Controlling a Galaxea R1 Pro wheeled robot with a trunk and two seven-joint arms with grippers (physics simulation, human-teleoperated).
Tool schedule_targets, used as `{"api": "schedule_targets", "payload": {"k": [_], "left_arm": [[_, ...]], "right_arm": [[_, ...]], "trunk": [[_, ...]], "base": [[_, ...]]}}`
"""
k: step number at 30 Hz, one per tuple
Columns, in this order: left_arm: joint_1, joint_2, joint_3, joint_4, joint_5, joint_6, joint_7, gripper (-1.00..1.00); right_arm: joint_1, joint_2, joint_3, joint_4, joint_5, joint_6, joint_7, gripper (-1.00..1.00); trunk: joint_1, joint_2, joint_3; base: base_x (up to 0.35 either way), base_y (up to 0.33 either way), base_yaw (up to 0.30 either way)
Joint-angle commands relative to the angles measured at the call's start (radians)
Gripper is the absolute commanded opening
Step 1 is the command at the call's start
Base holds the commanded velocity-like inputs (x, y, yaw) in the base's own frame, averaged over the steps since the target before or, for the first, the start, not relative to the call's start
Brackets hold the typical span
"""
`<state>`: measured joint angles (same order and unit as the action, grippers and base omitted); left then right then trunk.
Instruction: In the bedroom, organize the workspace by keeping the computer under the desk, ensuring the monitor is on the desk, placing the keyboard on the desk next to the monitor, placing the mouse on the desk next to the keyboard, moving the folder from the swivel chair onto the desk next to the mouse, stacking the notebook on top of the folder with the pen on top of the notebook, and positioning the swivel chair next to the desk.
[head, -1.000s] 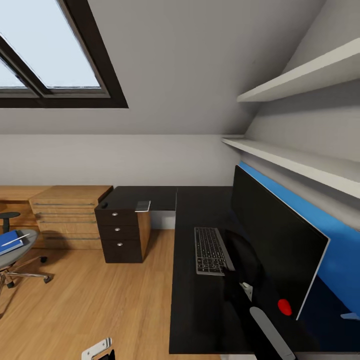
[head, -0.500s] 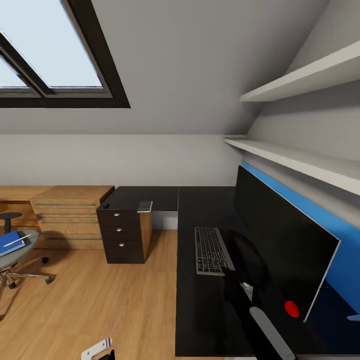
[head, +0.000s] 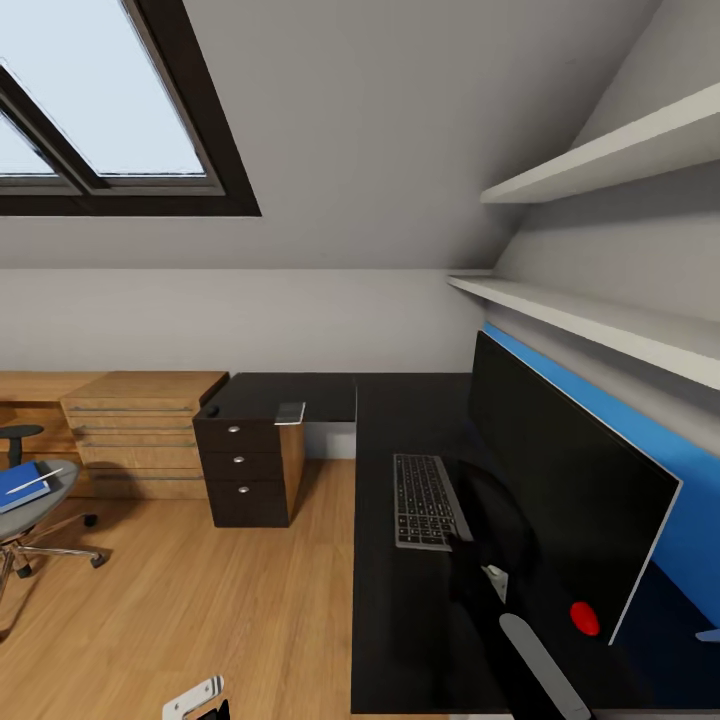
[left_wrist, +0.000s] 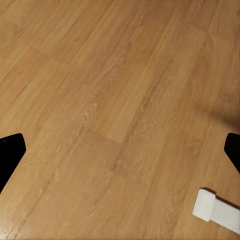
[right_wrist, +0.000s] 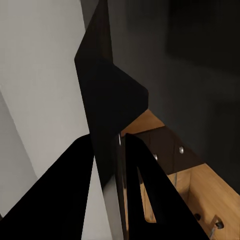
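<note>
keyboard (head: 425, 502) nudged toward monitor (head: 560, 470) | right jaws at keyboard's near right corner | left jaws spread

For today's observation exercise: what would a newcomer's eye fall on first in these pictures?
First, the wide black monitor standing on the glossy black desk at the right, a red dot at its lower corner, with the keyboard lying just beside it. Next, the big skylight at upper left. Then the bright blue folder on the swivel chair at the far left, over the wooden floor.

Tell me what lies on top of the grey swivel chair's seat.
On the swivel chair lies the bright blue folder with a thin white pen across it. Anything beneath the folder is covered.
</note>
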<state>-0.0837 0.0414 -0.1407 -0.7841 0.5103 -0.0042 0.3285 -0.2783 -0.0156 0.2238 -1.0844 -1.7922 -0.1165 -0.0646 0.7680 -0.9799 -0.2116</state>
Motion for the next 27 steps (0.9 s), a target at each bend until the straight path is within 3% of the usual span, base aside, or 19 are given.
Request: {"api": "schedule_targets", "payload": {"k": [1, 5, 6, 20, 27], "left_arm": [[-0.001, 0.002, -0.007, -0.001, 0.008, 0.0, 0.009, 1.0], [-0.001, 0.002, -0.007, -0.001, 0.008, 0.0, 0.009, 1.0], [-0.001, 0.002, -0.007, -0.001, 0.008, 0.0, 0.009, 1.0], [-0.001, 0.002, -0.005, -0.001, 0.008, 0.0, 0.009, 1.0], [-0.001, 0.002, -0.005, -0.001, 0.008, 0.0, 0.009, 1.0]], "right_arm": [[-0.001, -0.001, 0.004, -0.002, -0.01, -0.01, 0.0, -1.0], [-0.001, -0.001, 0.005, -0.002, -0.01, -0.011, -0.001, -1.0], [-0.001, -0.001, 0.005, -0.002, -0.01, -0.01, -0.001, 1.0], [-0.001, -0.001, 0.005, -0.002, -0.009, -0.011, 0.0, 1.0], [-0.001, -0.002, 0.004, -0.002, -0.008, -0.011, 0.0, 1.0]], "trunk": [[0.0, -0.001, -0.001], [0.0, -0.001, -0.001], [0.0, -0.001, -0.001], [0.0, -0.001, -0.001], [0.0, -0.001, -0.001]], "base": [[0.0, 0.0, 0.0], [0.0, 0.0, 0.0], [0.0, 0.0, 0.0], [-0.002, 0.0, 0.0], [-0.196, 0.0, 0.0]]}}
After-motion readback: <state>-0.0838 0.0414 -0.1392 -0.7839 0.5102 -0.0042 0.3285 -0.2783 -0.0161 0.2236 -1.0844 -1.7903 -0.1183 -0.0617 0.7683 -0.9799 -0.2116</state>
